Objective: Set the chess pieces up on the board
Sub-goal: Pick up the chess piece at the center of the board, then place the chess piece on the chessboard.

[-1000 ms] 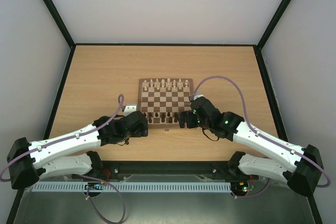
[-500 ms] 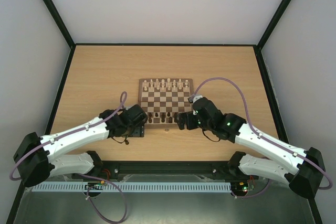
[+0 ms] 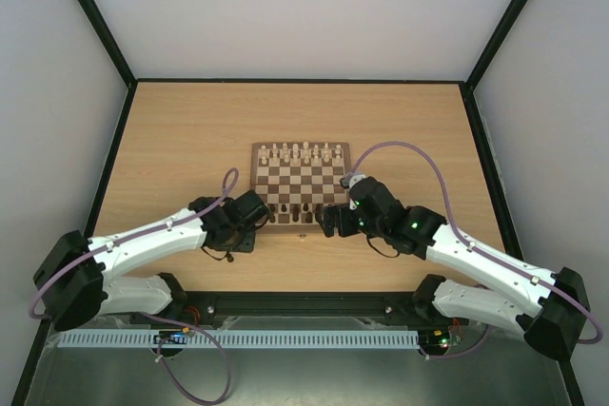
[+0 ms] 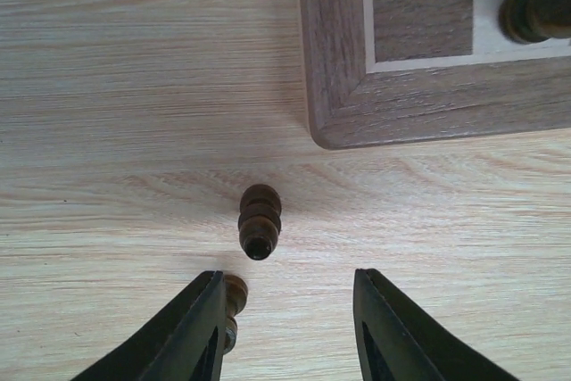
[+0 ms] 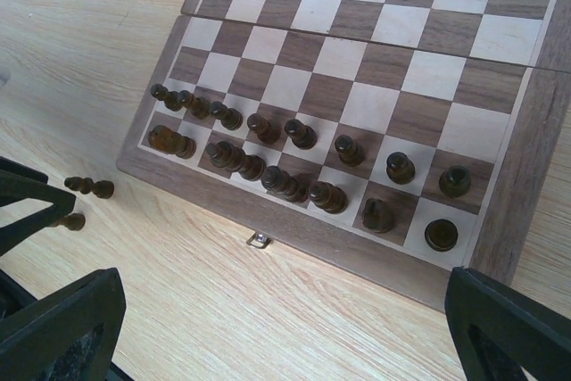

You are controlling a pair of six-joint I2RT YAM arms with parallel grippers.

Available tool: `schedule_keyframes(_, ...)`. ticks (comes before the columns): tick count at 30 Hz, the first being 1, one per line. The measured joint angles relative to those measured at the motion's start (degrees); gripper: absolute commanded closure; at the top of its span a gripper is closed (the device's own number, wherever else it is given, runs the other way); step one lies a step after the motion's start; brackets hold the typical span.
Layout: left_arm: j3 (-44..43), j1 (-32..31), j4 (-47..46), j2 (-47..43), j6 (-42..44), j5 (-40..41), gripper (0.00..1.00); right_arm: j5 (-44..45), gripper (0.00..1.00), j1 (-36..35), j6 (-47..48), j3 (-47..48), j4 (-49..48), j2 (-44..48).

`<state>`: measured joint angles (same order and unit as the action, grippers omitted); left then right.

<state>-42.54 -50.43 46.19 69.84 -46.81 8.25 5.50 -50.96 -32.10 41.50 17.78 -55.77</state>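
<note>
**Left claw** [image 4: 287, 281]: jaws partly apart, gripping nothing. The black fingers [image 4: 192, 332] are held low over the desk [image 4: 116, 86], off the board's near left corner.

**Loose dark piece** [image 4: 260, 220]: turned wood, dark brown and glossy, with a ringed body and a rounded head. It stands upright on the desk just ahead of the fingertips, in line with the gap and touching neither finger.

**Second loose dark piece** [image 4: 234, 294]: same wood, largely hidden at the inner edge of the finger farther from the board. Whether it touches that finger cannot be told.

**Board** [image 4: 332, 86]: square, with a mid-brown frame, dark brown and cream checks, and a small metal clasp [image 5: 259, 239] at the middle of the near edge. It lies flat at mid desk. Its rounded near corner is just beyond the first loose piece and apart from it.

**Dark chess pieces** [image 5: 301, 134]: these stand upright in the board's two near rows. The low round-headed ones are in the row farther from the arms, and the taller mixed shapes are along the near edge.

**Cream chess pieces** [image 3: 300, 151]: pale and upright along the far side of the board, too small to tell their kinds.

**Right claw** [image 5: 284, 278]: jaws spread wide and empty, held over the bare desk in front of the board's near edge, toward its right corner.
</note>
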Motion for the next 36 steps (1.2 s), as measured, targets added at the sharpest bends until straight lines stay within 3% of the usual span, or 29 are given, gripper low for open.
schedule_keyframes(14,0.13,0.98,-0.44,5.84,-0.15,0.83,0.68,-1.86,0.01,0.00,0.20,-0.13,-0.13,0.50)
schedule_keyframes(28,-0.44,2.32,-1.70,8.31,0.31,1.51,0.97,-3.82,0.01,0.00,0.22,-0.87,-0.35,1.64)
schedule_keyframes(36,-6.34,2.47,2.19,7.61,0.35,1.88,0.98,-4.11,0.01,0.00,0.24,-0.98,-0.98,2.05)
